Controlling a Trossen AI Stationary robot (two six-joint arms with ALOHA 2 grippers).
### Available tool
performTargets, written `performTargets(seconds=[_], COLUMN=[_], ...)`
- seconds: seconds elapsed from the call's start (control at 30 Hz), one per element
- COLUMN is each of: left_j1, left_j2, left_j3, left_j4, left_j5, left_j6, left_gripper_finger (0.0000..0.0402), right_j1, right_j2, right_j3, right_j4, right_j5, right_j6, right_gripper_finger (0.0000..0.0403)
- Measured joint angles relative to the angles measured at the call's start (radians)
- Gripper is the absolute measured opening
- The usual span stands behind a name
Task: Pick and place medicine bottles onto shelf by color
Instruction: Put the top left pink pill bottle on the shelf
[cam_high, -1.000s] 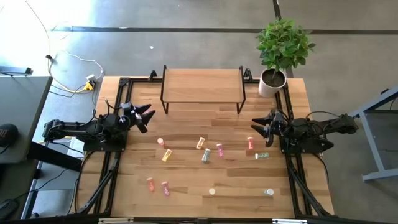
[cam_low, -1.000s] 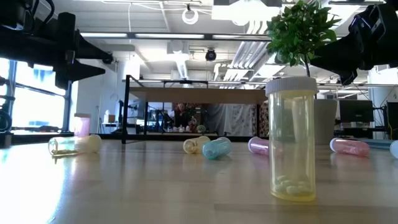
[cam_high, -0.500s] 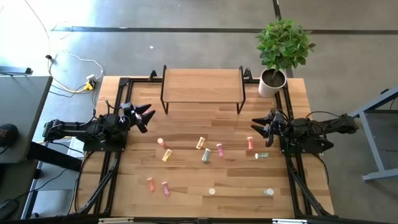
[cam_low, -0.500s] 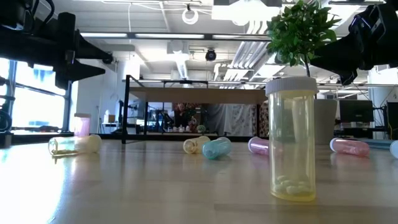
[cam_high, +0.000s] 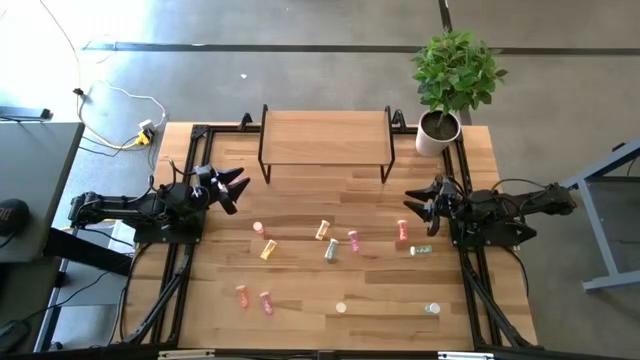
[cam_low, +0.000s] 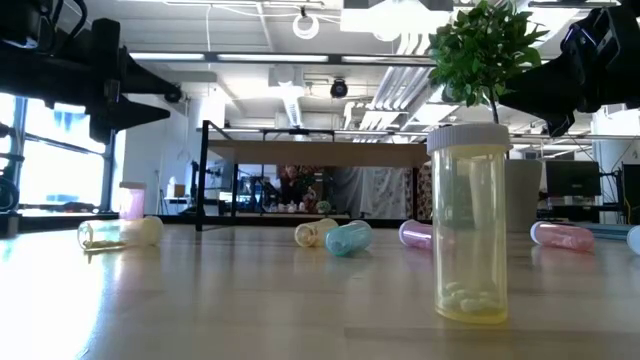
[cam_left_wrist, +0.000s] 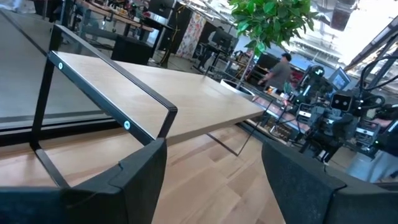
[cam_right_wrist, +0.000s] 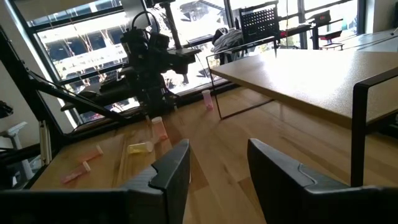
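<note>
2 arms raised at table sides; left claw (cam_high: 236, 187) wide, right claw (cam_high: 414, 209) parted, empty.

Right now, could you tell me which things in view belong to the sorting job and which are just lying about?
Belong to the job:
- medicine bottles scattered on the table
- shelf, nothing on it
- left gripper and right gripper, both open and empty

Just lying about:
- potted plant
- cables on the floor

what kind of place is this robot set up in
Probably an open-plan robotics lab or workshop: concrete floor around the table, exposed ceiling pipes, and cluttered workbenches in the room behind.
</note>
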Motion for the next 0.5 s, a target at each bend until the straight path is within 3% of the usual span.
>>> performTargets(seconds=[0.13,0.33,0.5], left_j1=[0.0,0.0,0.0], left_j2=[0.0,0.0,0.0], left_j3=[0.0,0.0,0.0], left_j4=[0.003,0.017,0.169], left_j5=[0.002,0.003,0.022], left_j6=[-0.041,-0.271,-0.217], left_gripper_finger=[0.0255,0.0255,0.0255], right_j1=[0.0,0.0,0.0], right_j2=[0.0,0.0,0.0], right_j3=[0.0,0.0,0.0], right_j4=[0.0,0.0,0.0], right_j5=[0.0,0.0,0.0], right_j6=[0.0,0.0,0.0], right_gripper_finger=[0.0151,0.0151,0.0151])
